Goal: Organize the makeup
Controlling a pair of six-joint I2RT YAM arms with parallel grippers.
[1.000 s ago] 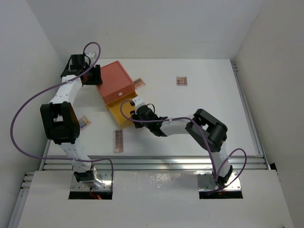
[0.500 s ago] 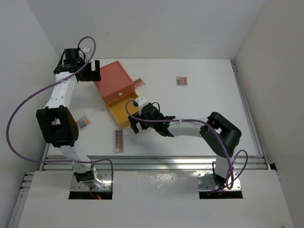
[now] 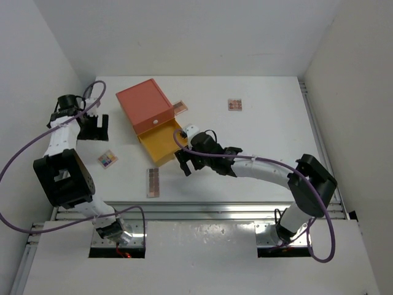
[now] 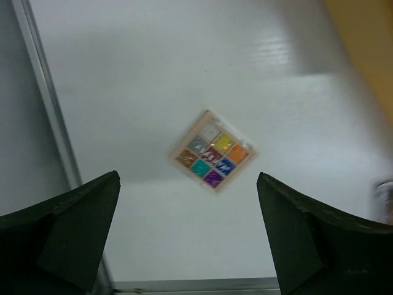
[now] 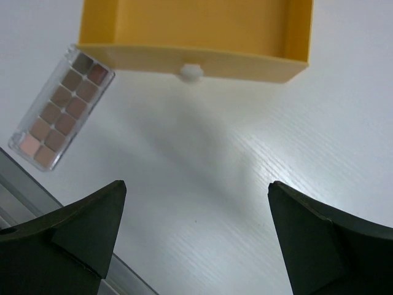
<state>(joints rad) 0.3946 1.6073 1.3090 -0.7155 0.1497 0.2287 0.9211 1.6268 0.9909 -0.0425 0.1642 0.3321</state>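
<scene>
Both arms have shifted: the left tool point(image 3: 93, 128) has swung from the left side of the orange box point(image 3: 144, 103) to the left part of the bench point(image 3: 264, 147), and the right tool point(image 3: 187, 162) has drawn nearward from the yellow drawer point(image 3: 161, 142). Each tool's jaws stand wide apart, holding nothing. A multicoloured palette point(image 4: 212, 158) lies flat on the bench below the left tool. A long pink-brown palette point(image 5: 60, 115) lies near the drawer's near-left corner. A tilted palette point(image 3: 179, 107) rests just beside the box's right side, and a square palette point(image 3: 234, 104) lies well apart, far right.
</scene>
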